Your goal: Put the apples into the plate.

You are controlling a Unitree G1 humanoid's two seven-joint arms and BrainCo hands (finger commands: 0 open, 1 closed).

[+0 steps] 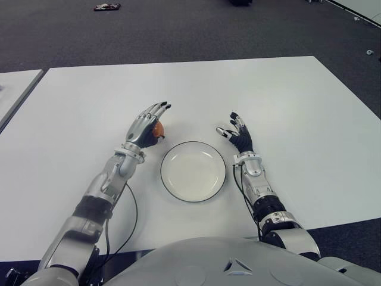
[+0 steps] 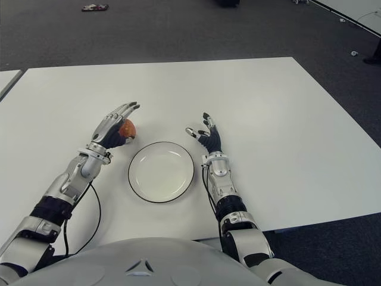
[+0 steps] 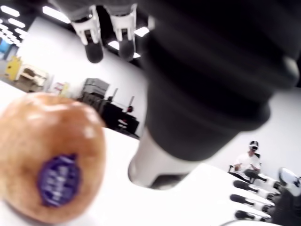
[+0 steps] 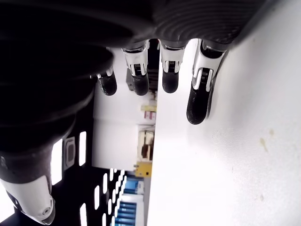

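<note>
A single reddish-orange apple (image 1: 158, 129) sits on the white table (image 1: 286, 101), just left of the far-left rim of the plate. My left hand (image 1: 152, 121) hovers over it, open, with the fingers stretched above the fruit and the thumb beside it. In the left wrist view the apple (image 3: 47, 160), with a purple sticker, lies on the table under the fingertips (image 3: 94, 49) and nothing closes on it. The white, dark-rimmed plate (image 1: 193, 173) holds nothing. Right of the plate my right hand (image 1: 235, 130) shows open, fingers spread.
A second white table (image 1: 15, 89) adjoins at the far left. Dark carpet lies beyond, with a small object (image 1: 107, 7) on it. A black cable (image 1: 128, 220) loops beside my left forearm. A person (image 3: 247, 162) sits far off in the room.
</note>
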